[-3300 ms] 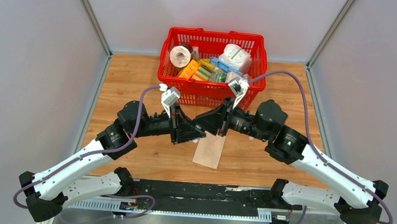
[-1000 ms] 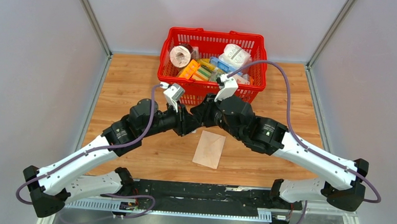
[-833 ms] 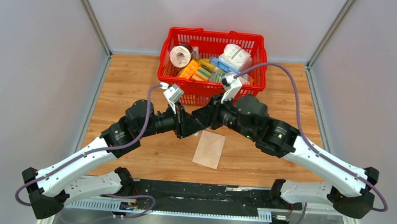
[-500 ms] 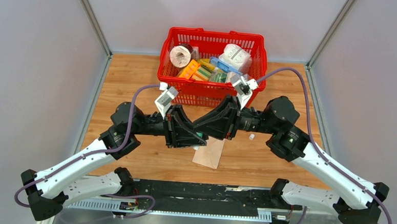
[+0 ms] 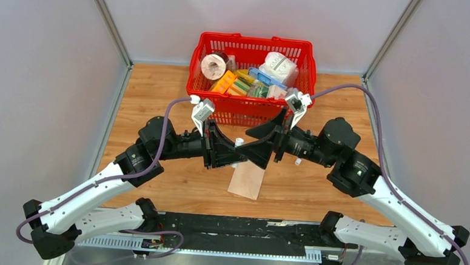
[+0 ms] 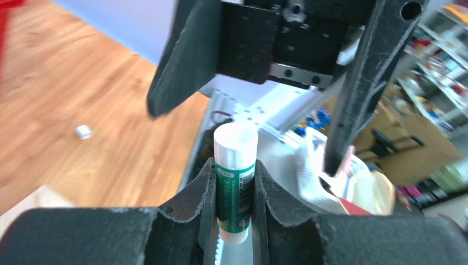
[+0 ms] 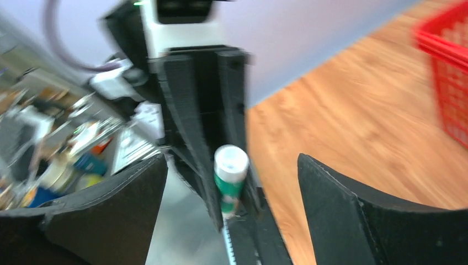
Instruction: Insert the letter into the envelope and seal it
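Green-and-white glue stick clenched at mid-body in left claw, white top poking out toward right claw. Right claw released, jaws spread wide either side of that top, touching nothing. Small white cap, by the look of it, loose on wooden counter, at about 2 o'clock from tan envelope. Envelope flat at 6 o'clock below the meeting claws, upper end hidden under them; flap state not readable. Letter nowhere in view, probably already inside, cannot confirm. Red basket at 12 o'clock, well apart from the work. Judged step: gluing the flap, stick apparently uncapped. To do well: draw right claw clear first; tip left claw down to bring the white top squarely onto the flap's edge; wipe lightly along that edge, not across the pocket mouth; pin envelope's lower end with right claw against sliding on the smooth wood. Risks: thin paper dragging or creasing under the stick; tube slipping through the grip under pressure.
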You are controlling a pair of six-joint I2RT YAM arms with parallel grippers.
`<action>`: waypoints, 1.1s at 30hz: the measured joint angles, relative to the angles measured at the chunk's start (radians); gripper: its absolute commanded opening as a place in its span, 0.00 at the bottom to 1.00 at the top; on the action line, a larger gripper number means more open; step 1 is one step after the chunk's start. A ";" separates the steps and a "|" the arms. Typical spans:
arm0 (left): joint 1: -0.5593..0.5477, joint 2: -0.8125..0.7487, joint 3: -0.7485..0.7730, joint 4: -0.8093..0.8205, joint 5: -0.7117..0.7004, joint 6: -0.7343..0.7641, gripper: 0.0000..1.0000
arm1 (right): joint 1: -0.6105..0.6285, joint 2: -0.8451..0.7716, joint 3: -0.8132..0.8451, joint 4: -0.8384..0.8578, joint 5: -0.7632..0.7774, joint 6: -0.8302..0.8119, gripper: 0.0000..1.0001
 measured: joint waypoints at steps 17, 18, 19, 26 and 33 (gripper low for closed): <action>-0.001 -0.029 -0.021 -0.223 -0.584 0.160 0.00 | -0.308 -0.071 -0.342 -0.609 0.752 0.259 0.80; -0.001 -0.028 -0.026 -0.222 -0.592 0.164 0.00 | -0.338 -0.056 -0.368 -0.616 0.752 0.267 0.80; -0.001 -0.028 -0.031 -0.222 -0.596 0.167 0.00 | -0.367 -0.038 -0.391 -0.617 0.753 0.275 0.80; -0.001 -0.027 -0.060 -0.224 -0.598 0.188 0.00 | -0.517 0.075 -0.428 -0.581 0.737 0.278 0.72; 0.000 -0.027 -0.060 -0.229 -0.591 0.218 0.00 | -0.582 0.253 -0.402 -0.518 0.681 0.179 0.58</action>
